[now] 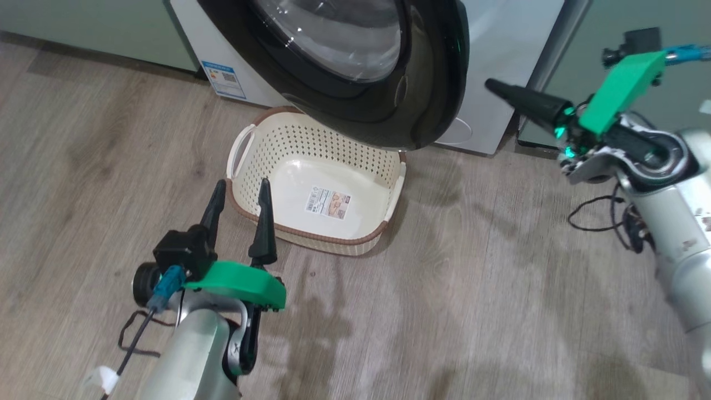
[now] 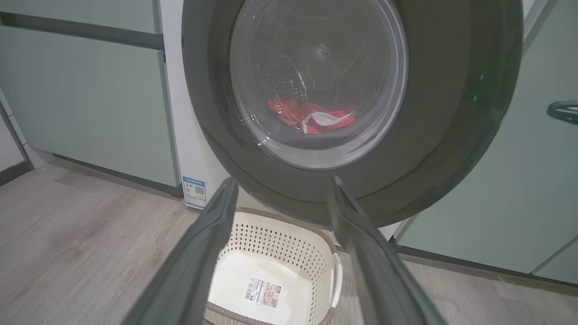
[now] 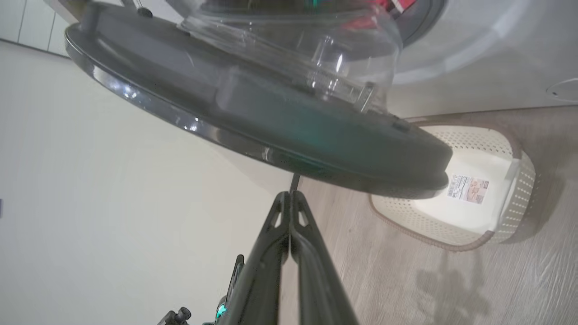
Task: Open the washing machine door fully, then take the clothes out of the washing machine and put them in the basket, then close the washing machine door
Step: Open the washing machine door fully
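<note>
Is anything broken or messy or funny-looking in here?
Nothing is broken or spilled. The basket sits crooked to the washing machine, with its far end tucked under the partly open washing machine door. The clothes lie inside the drum.

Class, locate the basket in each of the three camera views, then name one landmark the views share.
Head view: basket in the centre, its far end under the washing machine door.
Left wrist view: basket at bottom centre, below the door.
Right wrist view: basket at middle right, partly behind the door.
Shared landmark: the paper label on the basket's base.
</note>
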Controlling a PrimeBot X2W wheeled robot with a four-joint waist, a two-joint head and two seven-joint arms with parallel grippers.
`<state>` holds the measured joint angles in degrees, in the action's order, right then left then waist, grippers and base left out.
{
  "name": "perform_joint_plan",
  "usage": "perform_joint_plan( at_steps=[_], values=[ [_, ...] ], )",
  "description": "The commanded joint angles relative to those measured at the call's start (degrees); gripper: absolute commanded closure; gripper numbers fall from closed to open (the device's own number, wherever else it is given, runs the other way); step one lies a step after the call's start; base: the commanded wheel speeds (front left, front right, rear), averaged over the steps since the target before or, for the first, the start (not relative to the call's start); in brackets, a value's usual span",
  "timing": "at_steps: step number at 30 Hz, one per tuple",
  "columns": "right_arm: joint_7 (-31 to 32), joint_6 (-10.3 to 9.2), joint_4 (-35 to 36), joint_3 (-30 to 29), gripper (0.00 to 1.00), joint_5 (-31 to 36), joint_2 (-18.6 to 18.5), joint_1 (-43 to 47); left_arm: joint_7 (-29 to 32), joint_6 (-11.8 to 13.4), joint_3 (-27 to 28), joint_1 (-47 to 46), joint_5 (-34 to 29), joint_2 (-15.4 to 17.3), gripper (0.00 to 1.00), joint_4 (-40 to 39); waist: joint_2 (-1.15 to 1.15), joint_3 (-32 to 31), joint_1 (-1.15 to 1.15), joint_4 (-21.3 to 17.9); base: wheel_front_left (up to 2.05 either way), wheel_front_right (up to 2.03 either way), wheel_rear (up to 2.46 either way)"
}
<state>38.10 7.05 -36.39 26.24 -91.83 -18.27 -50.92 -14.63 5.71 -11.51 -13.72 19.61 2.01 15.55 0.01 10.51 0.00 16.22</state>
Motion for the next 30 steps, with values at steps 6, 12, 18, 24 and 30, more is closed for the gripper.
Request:
perform_joint_plan(
  at_steps=[6,12,18,24,30],
  values=[
    [-3.4,0.44,0.3,-2.9,1.00,1.3,-2.9,-2.9,-0.4,-0.2,2.3,-2.3,0.0,0.9,0.00,-3.1,-0.01,3.5,0.00,0.3,0.00,0.00,0.00],
    [-6.6,0.44,-4.0,-4.7,1.00,3.3,-5.3,-8.8,-0.4,0.1,1.0,-4.3,1.7,0.9,0.00,-4.1,-0.01,8.6,0.00,1.0,0.00,0.00,0.00],
    [-8.5,0.44,-8.0,-3.2,1.00,6.3,-5.1,-14.6,-0.4,0.4,-0.7,-6.6,3.3,0.9,0.00,-4.6,-0.01,12.7,0.00,1.9,0.00,0.00,0.00],
    [-8.3,0.44,-10.7,-1.3,1.00,7.2,-3.4,-18.0,-0.4,0.7,-2.0,-8.5,4.4,0.9,0.00,-4.9,-0.01,14.6,0.00,2.9,0.00,0.00,0.00],
    [-7.2,0.44,-12.0,1.1,1.00,7.4,-1.5,-18.7,-0.4,1.3,-3.7,-9.6,5.7,0.9,0.00,-5.3,-0.01,15.4,0.00,4.3,0.00,0.00,0.00]
  ],
)
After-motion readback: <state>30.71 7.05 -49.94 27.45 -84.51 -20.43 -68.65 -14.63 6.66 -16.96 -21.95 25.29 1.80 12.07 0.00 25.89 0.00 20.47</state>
